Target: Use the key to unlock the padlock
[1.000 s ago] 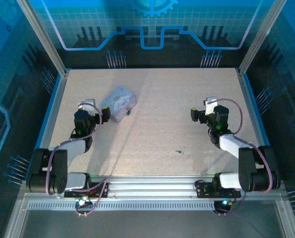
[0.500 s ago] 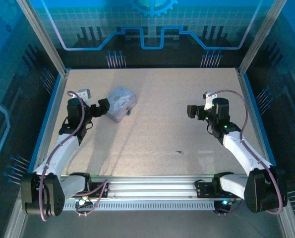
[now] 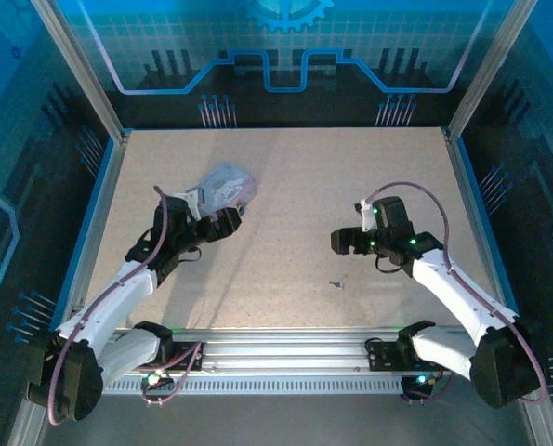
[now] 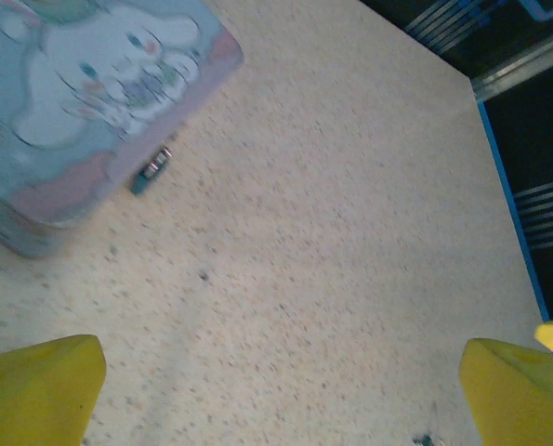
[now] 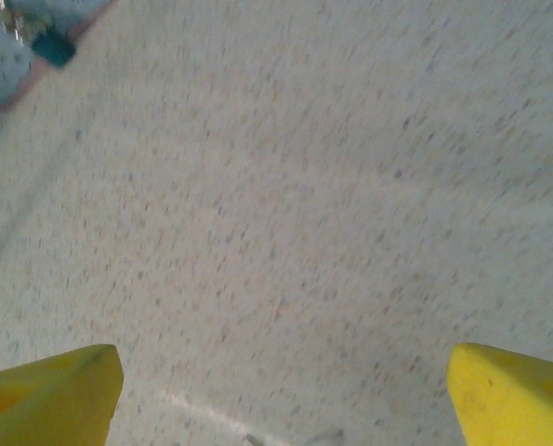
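Both left fingers point(image 4: 39, 386) and right fingers point(image 5: 44, 390) gape empty; key point(image 3: 336, 284) lies amid open table point(image 3: 285, 177).

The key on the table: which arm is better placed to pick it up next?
Right. The right claw hangs open close to the key, with nothing between them. The left claw is farther away, at the pale blue cartoon box, with the padlock at its edge.
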Available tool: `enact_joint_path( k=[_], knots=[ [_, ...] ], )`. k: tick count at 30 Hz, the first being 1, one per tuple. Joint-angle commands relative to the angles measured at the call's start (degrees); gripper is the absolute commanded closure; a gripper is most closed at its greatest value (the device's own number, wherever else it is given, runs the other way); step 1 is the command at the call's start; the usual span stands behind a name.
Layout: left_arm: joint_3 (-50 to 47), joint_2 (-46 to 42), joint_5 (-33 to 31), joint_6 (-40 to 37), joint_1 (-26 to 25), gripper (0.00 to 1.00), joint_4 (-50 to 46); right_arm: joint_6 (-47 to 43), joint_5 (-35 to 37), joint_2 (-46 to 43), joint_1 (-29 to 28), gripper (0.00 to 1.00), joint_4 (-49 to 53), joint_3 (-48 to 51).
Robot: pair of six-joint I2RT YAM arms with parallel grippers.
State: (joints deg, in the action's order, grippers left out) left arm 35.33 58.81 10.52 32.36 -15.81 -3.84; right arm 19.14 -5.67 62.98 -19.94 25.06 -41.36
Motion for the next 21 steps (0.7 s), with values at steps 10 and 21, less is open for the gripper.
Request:
enact_joint_path(
  k=[10, 21],
  knots=[
    [-3.25, 2.72, 2.4, 8.83, -7.57, 0.01, 6.49, 5.75, -1.01, 5.02, -5.92, 0.25, 6.12, 2.97],
    [-2.45, 9.29, 2.5, 10.58, -11.55, 0.01, 10.96, 8.85, -1.65, 11.54, -8.23, 0.42, 5.7, 4.74]
  ],
)
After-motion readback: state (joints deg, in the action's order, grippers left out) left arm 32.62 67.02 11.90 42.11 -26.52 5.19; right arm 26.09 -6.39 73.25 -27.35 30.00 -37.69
